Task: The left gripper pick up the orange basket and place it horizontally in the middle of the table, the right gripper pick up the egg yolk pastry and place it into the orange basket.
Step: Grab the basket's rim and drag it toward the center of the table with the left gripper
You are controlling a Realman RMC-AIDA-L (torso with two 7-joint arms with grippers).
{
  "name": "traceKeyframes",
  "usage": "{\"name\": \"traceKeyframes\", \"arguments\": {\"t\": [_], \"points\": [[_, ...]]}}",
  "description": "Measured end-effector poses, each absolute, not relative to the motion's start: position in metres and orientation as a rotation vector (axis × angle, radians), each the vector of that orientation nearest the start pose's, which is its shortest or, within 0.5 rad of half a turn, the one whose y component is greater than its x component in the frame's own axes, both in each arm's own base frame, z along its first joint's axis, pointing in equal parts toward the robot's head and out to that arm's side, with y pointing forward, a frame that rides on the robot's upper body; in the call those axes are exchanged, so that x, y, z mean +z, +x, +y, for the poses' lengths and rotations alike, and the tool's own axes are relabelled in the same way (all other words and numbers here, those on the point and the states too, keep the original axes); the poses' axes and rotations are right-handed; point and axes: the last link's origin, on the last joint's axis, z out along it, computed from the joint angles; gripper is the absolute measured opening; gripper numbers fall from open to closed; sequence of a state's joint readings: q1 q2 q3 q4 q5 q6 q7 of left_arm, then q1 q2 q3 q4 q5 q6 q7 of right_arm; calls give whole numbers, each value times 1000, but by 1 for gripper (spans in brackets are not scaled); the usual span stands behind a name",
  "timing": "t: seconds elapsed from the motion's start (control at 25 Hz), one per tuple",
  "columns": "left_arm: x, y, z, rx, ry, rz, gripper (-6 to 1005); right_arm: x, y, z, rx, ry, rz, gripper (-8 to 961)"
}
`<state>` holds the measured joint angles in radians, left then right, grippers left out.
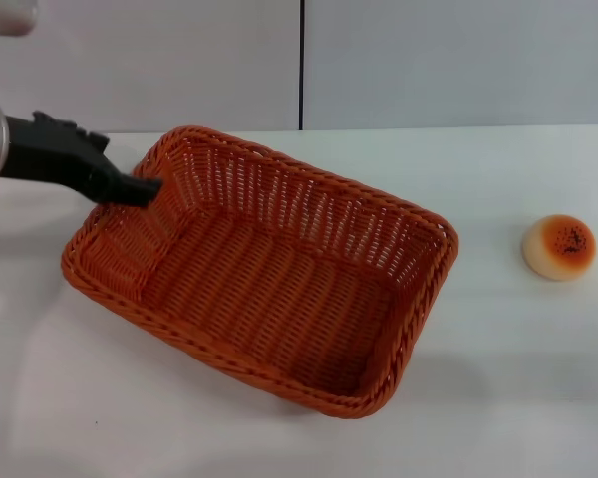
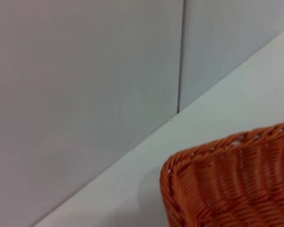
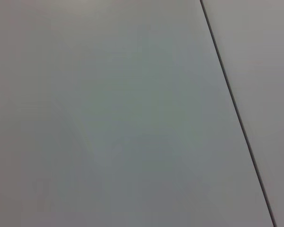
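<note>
The left gripper [image 1: 148,189] reaches in low from the far left, its black fingers open at the orange basket [image 1: 264,264]'s far-left rim. The basket sits askew mid-table [image 1: 498,398]; the egg yolk pastry [image 1: 559,247] lies well right.

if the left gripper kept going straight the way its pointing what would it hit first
Most likely the orange basket: the left gripper points toward the robot's right and steeply down, its tip already at the basket's left end wall near the rim. Whether it touches yet is unclear.
</note>
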<state>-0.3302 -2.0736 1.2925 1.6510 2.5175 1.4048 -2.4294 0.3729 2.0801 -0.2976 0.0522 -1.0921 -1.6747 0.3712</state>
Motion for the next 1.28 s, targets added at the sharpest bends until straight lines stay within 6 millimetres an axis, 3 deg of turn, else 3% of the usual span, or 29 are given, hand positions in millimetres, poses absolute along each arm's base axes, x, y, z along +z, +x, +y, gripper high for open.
{"name": "traceKeyframes", "arguments": {"t": [0.44, 0.6, 1.28], "points": [[47, -217, 348, 248, -2347, -773, 847, 34, 326, 278, 1056, -1397, 405, 584], [41, -224, 345, 351, -2363, -795, 847, 34, 327, 278, 1049, -1399, 410, 582], [25, -215, 339, 410, -2431, -869, 843, 32, 329, 281, 1033, -1405, 427, 571]]}}
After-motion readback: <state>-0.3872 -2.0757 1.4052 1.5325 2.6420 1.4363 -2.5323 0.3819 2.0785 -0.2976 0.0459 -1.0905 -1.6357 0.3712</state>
